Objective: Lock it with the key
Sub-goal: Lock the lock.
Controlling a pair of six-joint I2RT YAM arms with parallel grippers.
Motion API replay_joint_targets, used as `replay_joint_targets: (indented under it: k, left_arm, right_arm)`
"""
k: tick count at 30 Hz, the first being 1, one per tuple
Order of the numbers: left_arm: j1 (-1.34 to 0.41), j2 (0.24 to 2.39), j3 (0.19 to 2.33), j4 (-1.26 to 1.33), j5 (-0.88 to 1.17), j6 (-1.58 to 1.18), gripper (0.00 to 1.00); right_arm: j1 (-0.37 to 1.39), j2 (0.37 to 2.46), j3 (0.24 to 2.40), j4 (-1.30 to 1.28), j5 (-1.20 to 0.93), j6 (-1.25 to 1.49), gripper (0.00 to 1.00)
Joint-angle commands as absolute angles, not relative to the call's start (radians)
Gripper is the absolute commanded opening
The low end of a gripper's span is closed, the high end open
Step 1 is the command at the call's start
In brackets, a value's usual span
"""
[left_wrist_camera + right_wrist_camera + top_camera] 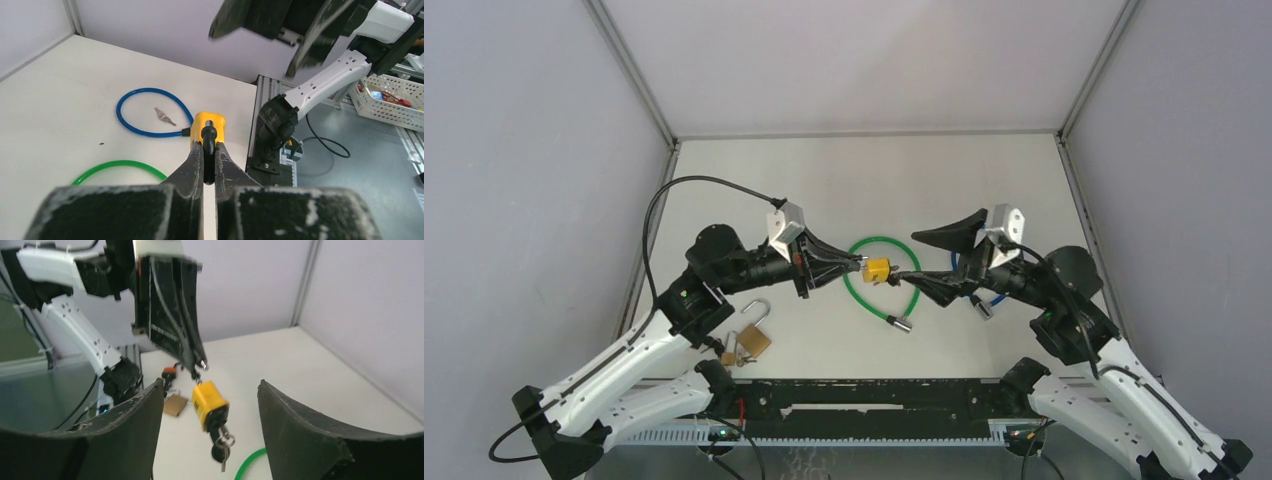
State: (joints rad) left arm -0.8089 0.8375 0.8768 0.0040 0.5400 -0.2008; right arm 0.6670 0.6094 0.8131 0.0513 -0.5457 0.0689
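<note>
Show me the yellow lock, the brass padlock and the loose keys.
yellow lock [209, 401]: right wrist view, on its yellow body.
brass padlock [754, 343]: top external view, on its brass body.
loose keys [163, 116]: left wrist view, on the middle of the pair.

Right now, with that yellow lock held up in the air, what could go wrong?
The left gripper pinches only the shackle of the yellow lock, so the lock could twist or slip when pushed. The keys dangle loose under it, and the wide-open right gripper might miss them or knock them aside. The green cable on the table beneath might snag.
</note>
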Motion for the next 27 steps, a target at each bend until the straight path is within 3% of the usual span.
replay_joint_targets:
  k: [1,8,19,21,24,27]
  left_arm:
    - [-0.802,0.832,0.980,0.100,0.533,-0.202,0.00]
    - [-0.802,0.829,0.976,0.104,0.552,-0.222,0.00]
    - [-0.802,0.819,0.972,0.107,0.596,-0.263,0.00]
    - [-0.801,0.821,0.968,0.118,0.605,-0.272,0.00]
    - [-0.801,0.820,0.968,0.119,0.604,-0.272,0.00]
    - [-0.801,0.820,0.963,0.115,0.609,-0.277,0.00]
  right_arm:
    - [0.678,0.668,0.834,-0.042,-0.659,0.078,0.78]
    - [0.738,0.753,0.834,-0.051,-0.697,-0.029,0.87]
    - [0.750,0.845,0.834,0.027,-0.741,-0.078,0.73]
    - [0.756,0.859,0.834,0.032,-0.745,-0.081,0.66]
    - [0.756,0.866,0.834,0.030,-0.747,-0.077,0.44]
    - [0.757,0.860,0.834,0.032,-0.765,-0.079,0.30]
